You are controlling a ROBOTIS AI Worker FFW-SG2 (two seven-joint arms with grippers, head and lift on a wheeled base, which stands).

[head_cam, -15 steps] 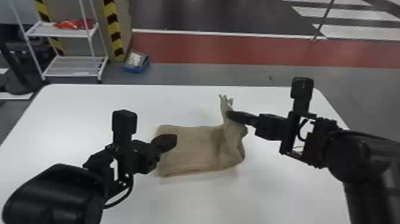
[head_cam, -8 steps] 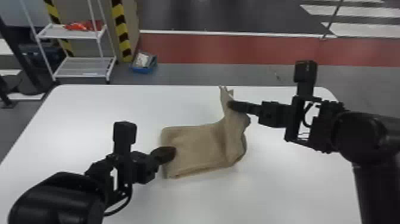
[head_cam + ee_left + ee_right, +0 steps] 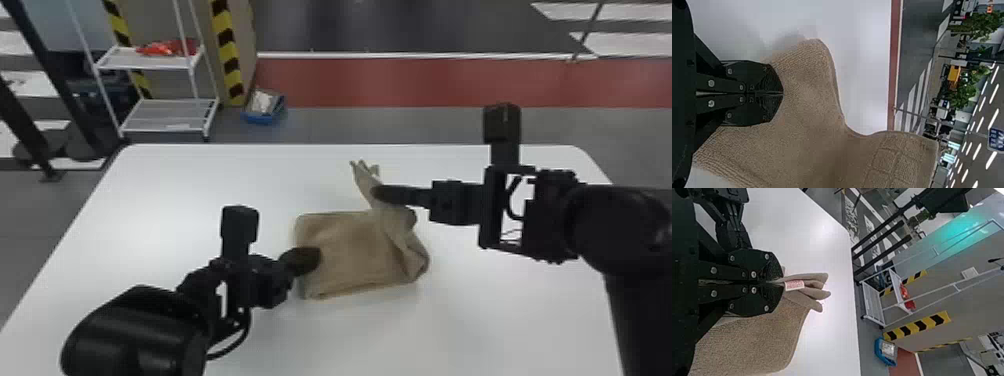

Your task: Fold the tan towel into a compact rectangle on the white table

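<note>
The tan towel [image 3: 350, 250] lies partly folded on the white table [image 3: 190, 190], its right part lifted to a peak. My right gripper [image 3: 382, 194] holds that raised part. In the right wrist view, my right gripper [image 3: 775, 283] is shut on the gathered layers of the towel [image 3: 754, 340], a small white tag beside its fingertips. At the towel's left edge, my left gripper [image 3: 312, 259] is over the cloth. In the left wrist view, my left gripper [image 3: 777, 94] has its fingers together against the towel [image 3: 809, 102], with no cloth seen pinched between them.
Beyond the table's far left corner stand a white wire shelf [image 3: 165, 112] with red items and a blue bin [image 3: 263, 107] on the floor. In the right wrist view, part of the left arm [image 3: 732, 227] shows near the right gripper.
The towel's raised peak and my right gripper have moved a little left relative to the table, and its right side has drawn inward into a crease. My left gripper stays by the left edge.
</note>
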